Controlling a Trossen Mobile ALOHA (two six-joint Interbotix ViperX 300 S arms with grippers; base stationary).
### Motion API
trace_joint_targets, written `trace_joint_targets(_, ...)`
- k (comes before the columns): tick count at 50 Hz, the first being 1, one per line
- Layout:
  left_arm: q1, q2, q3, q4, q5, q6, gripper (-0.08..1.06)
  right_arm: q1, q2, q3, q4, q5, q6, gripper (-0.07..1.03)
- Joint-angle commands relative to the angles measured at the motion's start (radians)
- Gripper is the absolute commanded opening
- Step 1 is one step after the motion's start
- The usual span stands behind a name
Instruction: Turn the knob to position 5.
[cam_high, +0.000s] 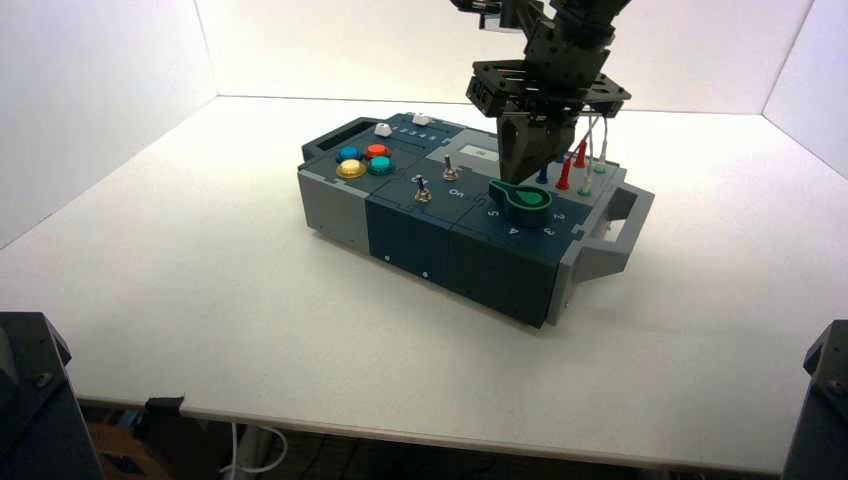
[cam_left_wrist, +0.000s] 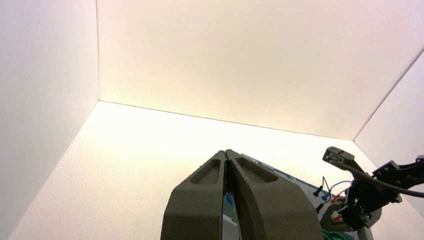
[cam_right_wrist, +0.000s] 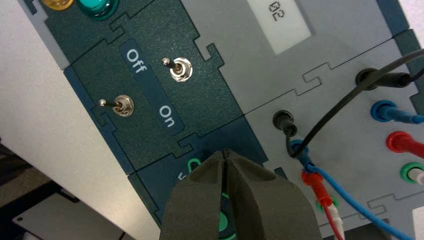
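The green teardrop knob (cam_high: 524, 202) sits on the dark blue right part of the box (cam_high: 400, 228). Its pointed tip aims left toward the box's middle, near the white 5 (cam_high: 492, 212). My right gripper (cam_high: 521, 172) is shut and empty, tips pointing down just above and behind the knob. In the right wrist view its closed fingers (cam_right_wrist: 200, 200) cover most of the knob (cam_right_wrist: 223, 220); the knob's green tip and part of the 5 (cam_right_wrist: 182, 176) peek out beside them. My left gripper (cam_left_wrist: 226, 153) is shut and parked away from the box.
Two metal toggle switches (cam_right_wrist: 181, 70) (cam_right_wrist: 124, 105) flank an Off/On label left of the knob. A small display (cam_right_wrist: 280, 22) reads 02. Red, blue and black plugged wires (cam_right_wrist: 400, 142) stand close behind the knob. Coloured push buttons (cam_high: 364, 160) sit at the box's left end.
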Motion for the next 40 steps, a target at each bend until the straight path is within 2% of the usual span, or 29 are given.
trace_joint_targets(1, -0.006, 0.002, -0.014, 0.002, -0.012, 0.003, -0.03, 0.008, -0.032, -0.018, 0.008, 0.003, 0.002, -0.02)
trace_joint_targets(40, -0.005, -0.006, -0.012, 0.002, -0.012, 0.003, -0.03, 0.025, -0.04, -0.017, 0.023, 0.012, 0.002, -0.02)
